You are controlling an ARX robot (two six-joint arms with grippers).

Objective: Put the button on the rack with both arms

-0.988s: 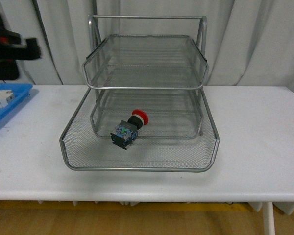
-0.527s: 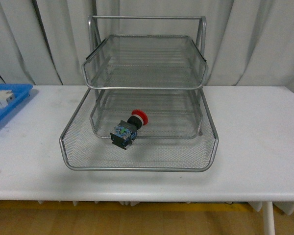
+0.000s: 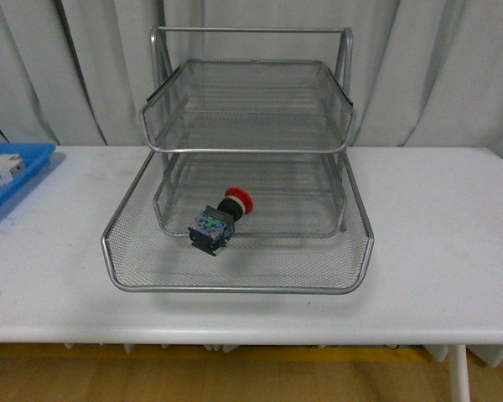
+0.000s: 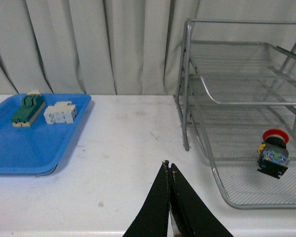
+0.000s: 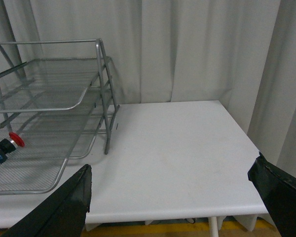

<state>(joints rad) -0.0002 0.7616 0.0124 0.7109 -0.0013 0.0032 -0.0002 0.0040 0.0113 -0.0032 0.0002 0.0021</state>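
Note:
The button [image 3: 220, 219], red cap and black body with bluish contacts, lies on its side in the pulled-out bottom tray of the silver wire rack [image 3: 142, 199]. It also shows in the left wrist view as the button [image 4: 273, 156] inside the rack [image 4: 187, 89], and in the right wrist view as the button [image 5: 5, 147] in the rack [image 5: 104, 79]. My left gripper [image 4: 168, 168] is shut and empty, over the table left of the rack. My right gripper [image 5: 170, 173] stands wide open over the table right of the rack. Neither arm shows in the front view.
A blue plastic tray [image 4: 19, 148] at the table's left holds a green-topped block [image 4: 27, 108] and a white block [image 4: 60, 112]; the same tray [image 3: 8, 188] shows in the front view. The white table [image 5: 187, 148] ends near the curtains on the right.
A dark arm seen at the far left of the front view one second ago has left the picture. The button and rack have not moved.

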